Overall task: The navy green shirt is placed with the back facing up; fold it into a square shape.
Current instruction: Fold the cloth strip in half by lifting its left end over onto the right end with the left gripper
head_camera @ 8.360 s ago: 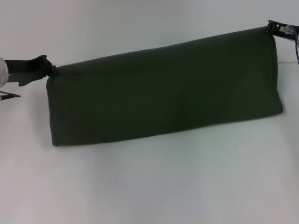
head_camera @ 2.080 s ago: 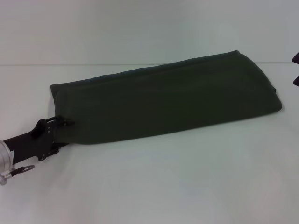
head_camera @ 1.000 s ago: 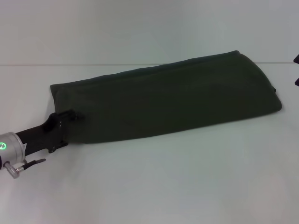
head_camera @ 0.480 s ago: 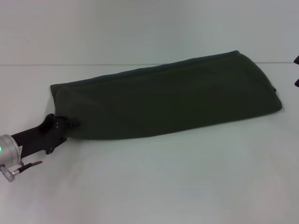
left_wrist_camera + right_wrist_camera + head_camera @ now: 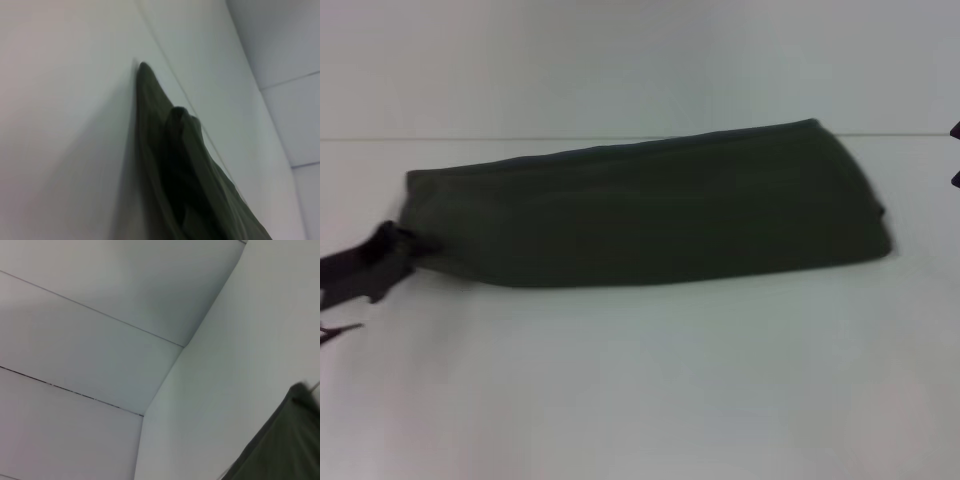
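One long folded band of navy green shirt (image 5: 650, 210) lies across the white counter (image 5: 650, 390); the left gripper (image 5: 402, 243) pinches its near-left corner, while the right gripper (image 5: 955, 155) sits at the far-right edge, its jaws open.

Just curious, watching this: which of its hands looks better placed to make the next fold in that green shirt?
Probably the left hand: it sits at the navy green shirt's near left corner. The right hand barely shows at the far edge, off the cloth.

Soft, even light falls from overhead, with no glare on the white bench (image 5: 650, 380). The head view is smeared with motion blur. The navy green shirt (image 5: 650, 215) casts only a faint shadow along its near edge.
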`<state>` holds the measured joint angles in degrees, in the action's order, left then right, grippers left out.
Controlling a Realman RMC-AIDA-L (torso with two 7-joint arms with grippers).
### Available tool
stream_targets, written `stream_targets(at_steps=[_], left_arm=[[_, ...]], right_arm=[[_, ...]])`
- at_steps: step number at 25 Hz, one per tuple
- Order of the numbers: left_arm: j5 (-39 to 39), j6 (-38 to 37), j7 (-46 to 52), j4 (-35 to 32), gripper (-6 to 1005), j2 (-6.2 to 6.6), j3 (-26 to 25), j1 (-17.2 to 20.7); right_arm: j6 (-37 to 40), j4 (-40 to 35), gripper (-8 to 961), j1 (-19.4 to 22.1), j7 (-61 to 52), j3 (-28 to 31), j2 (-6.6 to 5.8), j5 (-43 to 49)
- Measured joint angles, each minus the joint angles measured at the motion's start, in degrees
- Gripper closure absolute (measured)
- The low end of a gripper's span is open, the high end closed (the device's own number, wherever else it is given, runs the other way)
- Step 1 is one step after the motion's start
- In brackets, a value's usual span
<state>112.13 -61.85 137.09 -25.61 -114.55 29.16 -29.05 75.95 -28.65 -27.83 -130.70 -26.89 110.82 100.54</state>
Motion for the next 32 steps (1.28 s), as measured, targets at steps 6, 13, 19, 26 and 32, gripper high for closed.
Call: stream_targets(at_steps=[6, 13, 19, 26, 32], left_arm=[[1.5, 4.5, 0.0, -0.4, 954, 3.64, 0.0, -0.1], [5.7, 8.3, 0.7, -2.0, 953, 4.45, 0.1, -1.4], [2.9, 2.4, 0.6, -5.0, 937, 3.50, -0.4, -2.4], [-1.9, -8.9, 1.9, -10.7, 915, 2.45, -0.1, -5.4], [-2.3, -11.4, 1.6, -12.6, 896, -0.72, 2.6, -11.7]], right_arm=[[-0.4, 0.3, 29, -0.2, 0.0, 0.1, 0.16, 0.0], [-0.4, 0.6, 29, -0.3, 0.0, -0.1, 0.18, 0.3], [-0.1, 0.6, 28, -0.1, 0.1, -0.5, 0.30, 0.4], [0.1, 1.2, 28, -0.1, 0.5, -0.5, 0.36, 0.5], [0.1, 1.3, 28, -0.1, 0.5, -0.7, 0.35, 0.5]])
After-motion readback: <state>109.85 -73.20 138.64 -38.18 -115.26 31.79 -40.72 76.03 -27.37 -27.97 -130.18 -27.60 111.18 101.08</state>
